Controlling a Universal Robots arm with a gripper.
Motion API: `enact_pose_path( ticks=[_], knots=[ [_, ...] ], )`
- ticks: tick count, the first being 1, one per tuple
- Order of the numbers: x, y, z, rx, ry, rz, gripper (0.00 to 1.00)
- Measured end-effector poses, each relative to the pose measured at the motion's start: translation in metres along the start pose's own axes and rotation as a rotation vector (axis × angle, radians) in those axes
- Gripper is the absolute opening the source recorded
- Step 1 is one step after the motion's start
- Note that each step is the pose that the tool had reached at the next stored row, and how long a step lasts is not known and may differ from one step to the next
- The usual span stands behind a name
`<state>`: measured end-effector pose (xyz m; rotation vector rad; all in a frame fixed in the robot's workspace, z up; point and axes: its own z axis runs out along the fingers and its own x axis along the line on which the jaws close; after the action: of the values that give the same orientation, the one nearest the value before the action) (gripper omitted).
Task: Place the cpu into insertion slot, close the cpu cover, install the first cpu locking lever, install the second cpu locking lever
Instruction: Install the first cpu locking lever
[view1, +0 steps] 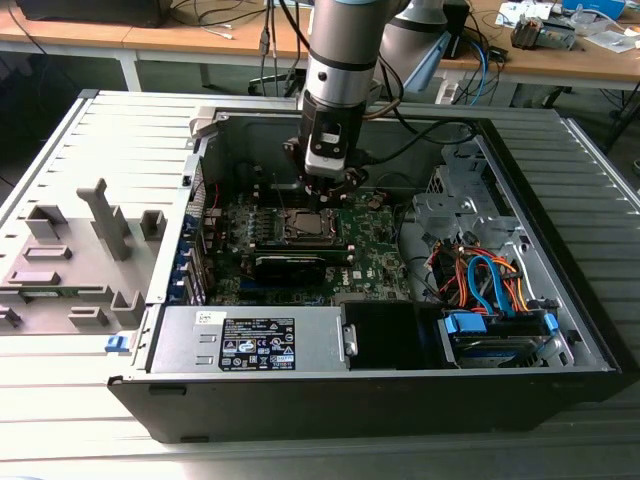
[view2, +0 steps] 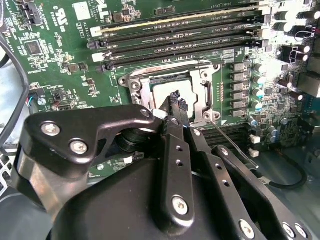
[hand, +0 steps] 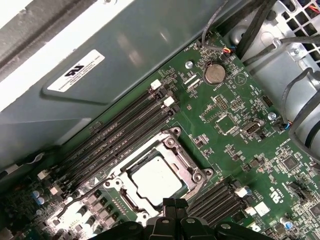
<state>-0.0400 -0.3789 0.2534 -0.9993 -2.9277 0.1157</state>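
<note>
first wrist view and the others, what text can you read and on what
White label on the grey metal panel, first wrist view: print too small to read.
Green circuit board, in both wrist views: white print too small to read.
Label on the power supply, exterior view: too small to read.
Nothing legible to quote.

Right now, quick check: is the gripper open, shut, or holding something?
Gripper: jaws shut, nothing visible between them, tips at the edge of the cpu cover, beside the seated cpu.
</note>
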Motion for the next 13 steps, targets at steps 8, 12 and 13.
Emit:
enact_pose_path(
  ticks=[8, 12, 13],
  knots=[
    [0.0, 0.0, 0.0, 0.0004, -0.002, -0.023, 0.11],
    [0.0, 0.0, 0.0, 0.0006, -0.0029, -0.034, 0.11],
    [0.0, 0.0, 0.0001, 0.0006, -0.0032, -0.037, 0.11]
  ],
)
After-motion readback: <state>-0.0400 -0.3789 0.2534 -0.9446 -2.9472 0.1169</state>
